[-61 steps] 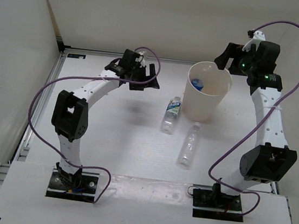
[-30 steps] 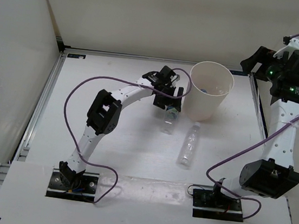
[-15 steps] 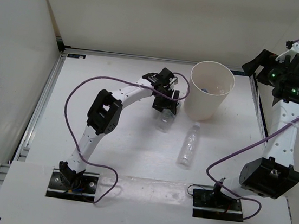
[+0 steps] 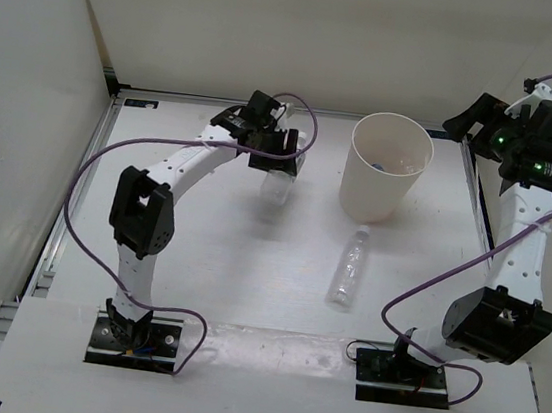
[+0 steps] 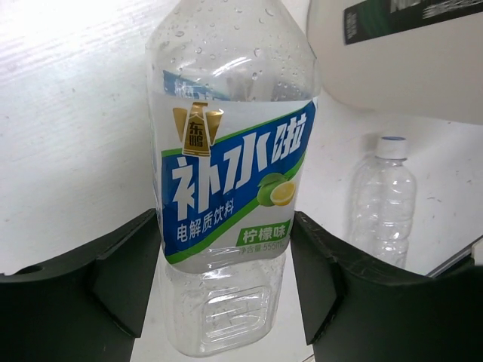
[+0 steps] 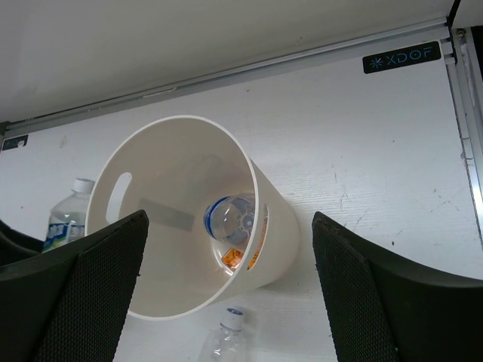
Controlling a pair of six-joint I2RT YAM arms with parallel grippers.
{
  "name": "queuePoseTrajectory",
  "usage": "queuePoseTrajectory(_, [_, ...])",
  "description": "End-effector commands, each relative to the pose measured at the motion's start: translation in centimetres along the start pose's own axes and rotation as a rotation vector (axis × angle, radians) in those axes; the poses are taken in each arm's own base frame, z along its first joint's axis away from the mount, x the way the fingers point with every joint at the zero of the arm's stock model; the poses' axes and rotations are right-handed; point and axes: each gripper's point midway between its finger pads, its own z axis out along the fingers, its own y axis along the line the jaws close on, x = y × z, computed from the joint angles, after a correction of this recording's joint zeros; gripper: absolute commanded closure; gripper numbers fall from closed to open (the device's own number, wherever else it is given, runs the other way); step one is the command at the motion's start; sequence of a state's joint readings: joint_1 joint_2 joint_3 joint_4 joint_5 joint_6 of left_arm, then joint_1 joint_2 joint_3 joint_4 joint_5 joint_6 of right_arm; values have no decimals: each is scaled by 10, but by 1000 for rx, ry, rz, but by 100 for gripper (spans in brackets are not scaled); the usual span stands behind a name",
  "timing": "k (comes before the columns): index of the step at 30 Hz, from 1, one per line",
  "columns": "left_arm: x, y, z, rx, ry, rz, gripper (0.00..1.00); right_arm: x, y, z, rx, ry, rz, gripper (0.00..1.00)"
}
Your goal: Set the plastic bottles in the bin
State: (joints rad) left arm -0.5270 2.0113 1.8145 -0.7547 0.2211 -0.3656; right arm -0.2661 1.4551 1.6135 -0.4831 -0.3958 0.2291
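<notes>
Transport step: left gripper (image 4: 279, 167) clamps the labelled bottle (image 5: 226, 173), left of the bin (image 4: 373, 193). Next: carry over the rim, then release.

The top view looks down on the bench (image 4: 199, 258) from above and behind the arm bases at 6 o'clock. The left wrist camera sits very near the labelled bottle (image 5: 226, 188), with the bin (image 5: 400, 60) at 1 o'clock. The right wrist camera looks from well above into the bin's mouth. All three views share the bin and the plain clear bottle (image 4: 350, 268).
</notes>
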Motion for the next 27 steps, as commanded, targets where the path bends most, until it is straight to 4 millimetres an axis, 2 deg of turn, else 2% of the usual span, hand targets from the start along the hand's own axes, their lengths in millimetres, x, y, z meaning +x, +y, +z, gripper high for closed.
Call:
queuePoseTrajectory(1, [-22,-7,-28,18,-99,34,59,-8,7,-6,-16,-37,-19,10])
queuePoseTrajectory(2, [-25,-10,-36,25,-119,42,60,-7,5,-6,-14,-35,-15,10])
queuePoseTrajectory(7, [-47,-17,-54,43,-206,81,60,-1,7,-6,-17,-23,-8,10])
queuePoseTrajectory(9, [-56,-21,-61,58,-232,100,65,2,9,-6,-20,-19,-10,10])
queuePoseTrajectory(13, [-84,-38,-87,98,-352,117,67,3,7,-7,-16,-16,-13,10])
queuePoseTrajectory(17, [-134,-67,-126,186,-561,141,72,2,7,-8,-9,-17,-19,10])
queuePoseTrajectory(18, [-140,-72,-131,204,-588,140,72,1,7,-9,-10,-22,-27,10])
queuePoseTrajectory(21, [-179,-105,-162,315,-751,165,74,1,7,-10,-8,-21,-36,10])
queuePoseTrajectory(23, [-187,-120,-170,349,-792,183,76,0,7,-13,-1,-26,-41,10])
queuePoseTrajectory(24, [-204,-134,-184,379,-856,202,77,0,7,-14,2,-26,-40,10])
queuePoseTrajectory(26, [-210,-148,-189,412,-878,212,77,-1,5,-16,11,-31,-44,10])
queuePoseTrajectory(27, [-223,-163,-199,446,-923,226,77,0,4,-17,14,-28,-46,10])
